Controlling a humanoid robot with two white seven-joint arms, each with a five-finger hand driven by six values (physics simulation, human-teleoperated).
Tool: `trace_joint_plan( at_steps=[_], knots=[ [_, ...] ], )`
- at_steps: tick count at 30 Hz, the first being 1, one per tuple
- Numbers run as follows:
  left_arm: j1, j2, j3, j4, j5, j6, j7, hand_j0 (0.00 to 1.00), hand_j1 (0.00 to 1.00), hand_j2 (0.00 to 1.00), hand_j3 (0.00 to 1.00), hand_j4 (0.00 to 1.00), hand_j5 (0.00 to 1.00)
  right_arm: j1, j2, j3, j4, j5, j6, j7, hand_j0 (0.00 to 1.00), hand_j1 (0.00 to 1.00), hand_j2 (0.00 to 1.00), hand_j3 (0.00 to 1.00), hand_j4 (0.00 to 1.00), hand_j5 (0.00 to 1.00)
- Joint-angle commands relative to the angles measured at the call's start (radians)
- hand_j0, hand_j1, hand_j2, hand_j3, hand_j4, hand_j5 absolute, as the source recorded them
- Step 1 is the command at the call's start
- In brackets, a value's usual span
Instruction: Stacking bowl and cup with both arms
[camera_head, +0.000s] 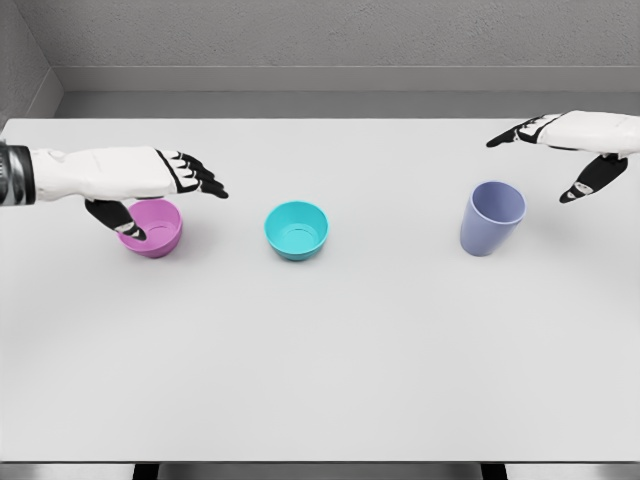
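On the white table (320, 380), the left hand (165, 185) hovered spread over the pink bowl (155, 230); the right hand (570, 150), fingers apart, neared the lavender cup (492, 218). A firm rim grip would likely serve before lifting toward the teal bowl (297, 230).

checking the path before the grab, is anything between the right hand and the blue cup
Nothing visible stands between them. The right hand hovers open just to the upper right of the lavender-blue cup, with only bare white table in the gap. The teal bowl sits well off on the cup's other side.
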Motion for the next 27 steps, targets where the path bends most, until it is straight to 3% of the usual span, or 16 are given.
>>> trace_joint_plan(
  at_steps=[1, 4, 7, 10, 13, 18, 27],
  knots=[
    [0.0, 0.002, 0.002, 0.001, 0.009, 0.003, -0.004, 1.0, 1.0, 1.0, 1.0, 1.0, 1.0, 0.0, -0.001, 0.0, 0.0, -0.005, -0.005, 0.0, 1.0, 1.0, 1.0, 1.0, 1.0, 1.0],
    [-0.005, -0.006, 0.017, -0.031, -0.037, 0.003, -0.004, 1.0, 1.0, 1.0, 1.0, 1.0, 1.0, -0.002, -0.003, 0.009, 0.0, -0.005, -0.005, 0.0, 1.0, 1.0, 1.0, 1.0, 1.0, 1.0],
    [0.006, -0.041, 0.012, 0.068, -0.042, 0.003, -0.004, 1.0, 1.0, 1.0, 1.0, 1.0, 1.0, -0.005, -0.004, 0.026, 0.001, -0.004, -0.005, 0.0, 1.0, 1.0, 1.0, 1.0, 1.0, 1.0],
    [0.015, -0.05, 0.014, 0.068, -0.043, 0.003, -0.004, 1.0, 1.0, 1.0, 1.0, 1.0, 1.0, -0.003, -0.006, 0.029, 0.003, -0.005, -0.005, 0.0, 1.0, 1.0, 1.0, 1.0, 1.0, 1.0],
    [0.015, -0.038, 0.017, 0.074, -0.109, 0.003, -0.004, 1.0, 1.0, 1.0, 1.0, 1.0, 1.0, -0.003, 0.0, 0.032, 0.003, -0.016, -0.005, 0.0, 1.0, 1.0, 1.0, 1.0, 1.0, 1.0],
    [0.02, -0.027, 0.034, 0.117, -0.109, 0.003, -0.004, 1.0, 1.0, 1.0, 1.0, 1.0, 1.0, -0.002, 0.025, 0.049, 0.006, -0.018, 0.044, 0.0, 1.0, 1.0, 1.0, 1.0, 1.0, 1.0],
    [0.052, -0.006, 0.037, 0.116, -0.109, 0.003, -0.004, 1.0, 1.0, 1.0, 1.0, 1.0, 1.0, -0.003, 0.04, 0.084, 0.007, -0.015, 0.047, 0.0, 1.0, 1.0, 1.0, 1.0, 1.0, 1.0]
  ],
)
